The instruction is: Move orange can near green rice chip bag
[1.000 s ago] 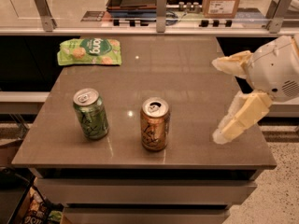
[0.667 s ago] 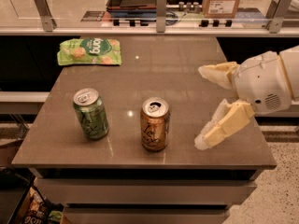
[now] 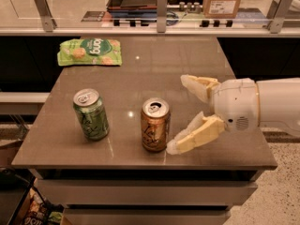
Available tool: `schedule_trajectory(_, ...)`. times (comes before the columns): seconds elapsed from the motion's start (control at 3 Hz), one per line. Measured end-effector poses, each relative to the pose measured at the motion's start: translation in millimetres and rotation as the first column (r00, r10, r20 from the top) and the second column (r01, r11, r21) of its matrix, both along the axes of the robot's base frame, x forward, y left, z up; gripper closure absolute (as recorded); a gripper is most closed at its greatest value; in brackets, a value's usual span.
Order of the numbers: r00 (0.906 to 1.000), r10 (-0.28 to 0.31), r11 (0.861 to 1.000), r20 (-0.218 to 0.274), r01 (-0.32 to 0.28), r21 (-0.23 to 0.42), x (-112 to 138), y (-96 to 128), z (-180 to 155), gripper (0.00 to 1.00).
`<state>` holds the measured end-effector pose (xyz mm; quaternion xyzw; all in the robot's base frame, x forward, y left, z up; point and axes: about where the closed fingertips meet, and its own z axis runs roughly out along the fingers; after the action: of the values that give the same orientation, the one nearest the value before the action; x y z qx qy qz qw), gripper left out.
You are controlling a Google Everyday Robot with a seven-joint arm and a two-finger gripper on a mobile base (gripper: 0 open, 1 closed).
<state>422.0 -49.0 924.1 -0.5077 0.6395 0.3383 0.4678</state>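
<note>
While above glossy table [image 3: 140, 46], gripper [image 3: 177, 115] agape

Front edge crowded, middle bare
Tool [image 3: 177, 115], fingers spread, just right of the orange can [image 3: 155, 124]; green can [image 3: 91, 114] further left; table [image 3: 187, 55] bare behind them up to the green rice chip bag [image 3: 90, 51] at the far-left corner.

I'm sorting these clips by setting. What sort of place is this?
Probably an office break area: a grey counter holds an orange can, a green can and a chip bag, with a glass rail behind. The open pincer is beside the orange can, near the counter's front edge.
</note>
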Motion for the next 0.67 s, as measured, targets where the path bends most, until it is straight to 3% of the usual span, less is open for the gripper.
schedule_trajectory(0.33,0.9987,-0.041,0.993,0.031,0.038,0.109,7.2,14.5,-8.0,0.0)
schedule_trajectory(0.67,0.9931,-0.101,0.985,0.06,0.091,0.148,11.7,26.4,-15.6,0.0)
